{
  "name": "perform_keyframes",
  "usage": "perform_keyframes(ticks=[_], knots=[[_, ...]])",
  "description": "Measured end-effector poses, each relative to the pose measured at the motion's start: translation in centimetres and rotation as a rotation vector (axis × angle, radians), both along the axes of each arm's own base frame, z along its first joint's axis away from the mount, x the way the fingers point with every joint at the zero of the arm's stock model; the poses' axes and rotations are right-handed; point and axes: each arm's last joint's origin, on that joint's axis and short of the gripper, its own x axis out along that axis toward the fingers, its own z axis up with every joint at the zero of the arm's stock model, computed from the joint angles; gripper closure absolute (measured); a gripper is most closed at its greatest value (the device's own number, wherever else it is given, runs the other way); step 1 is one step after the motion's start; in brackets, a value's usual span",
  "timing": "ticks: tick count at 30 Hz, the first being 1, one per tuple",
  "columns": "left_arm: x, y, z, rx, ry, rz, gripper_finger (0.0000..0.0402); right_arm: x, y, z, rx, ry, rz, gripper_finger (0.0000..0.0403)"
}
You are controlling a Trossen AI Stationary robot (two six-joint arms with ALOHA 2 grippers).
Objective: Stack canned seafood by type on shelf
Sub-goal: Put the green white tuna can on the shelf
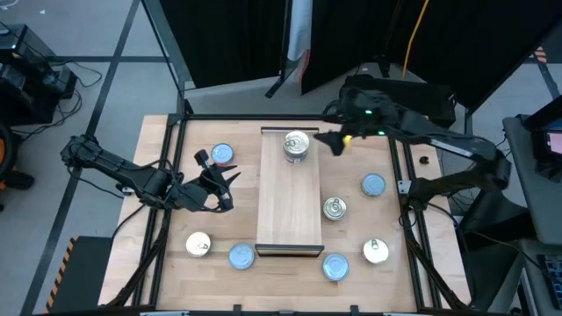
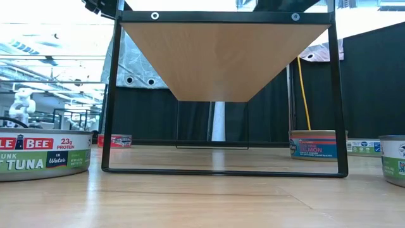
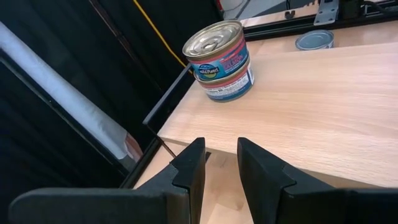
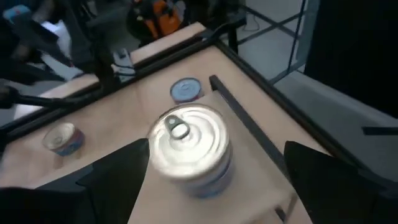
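Observation:
The shelf (image 1: 287, 197) is a long light-wood board on a black frame in the middle of the table. A stack of two tins with a silver pull-tab top (image 1: 297, 145) stands at its far end. Loose tins rest on their bases on the tabletop around it: blue tops (image 1: 222, 154) (image 1: 373, 184), a silver top (image 1: 335, 208), cream tops (image 1: 198, 244) (image 1: 376, 251). My right gripper (image 1: 332, 140) is open just right of the stack; its wide-spread fingers face the stack top (image 4: 189, 146) without touching. My left gripper (image 1: 224, 189) is open left of the shelf, facing the stack (image 3: 219, 61).
Two more blue-topped tins (image 1: 241, 255) (image 1: 335, 266) sit by the shelf's near end. The low view shows the shelf's underside (image 2: 221, 57) on black legs, a tuna tin (image 2: 41, 155) and a salmon tin (image 2: 313, 144). A black frame borders the table (image 1: 290, 117).

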Motion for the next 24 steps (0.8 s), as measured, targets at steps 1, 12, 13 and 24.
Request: perform_keyframes(ticks=[1, 12, 13, 24], knots=[[0.0, 0.0, 0.0, 0.0, 0.0, 0.0, 0.0304, -0.8, 0.6, 0.5, 0.008, -0.009, 0.003, 0.0037], [-2.2, 2.6, 0.9, -0.32, -0.106, 0.225, 0.0304, -9.1, 8.5, 0.1, 0.141, 0.194, -0.037, 0.0037], [-2.4, 2.8, 1.0, -0.323, -0.103, 0.229, 0.0304, -9.6, 9.0, -0.5, 0.144, 0.217, -0.067, 0.0037], [-2.7, 2.7, 1.1, -0.388, -0.085, 0.174, 0.0304, -10.6, 11.8, -11.5, 0.345, 0.452, -0.232, 0.004]])
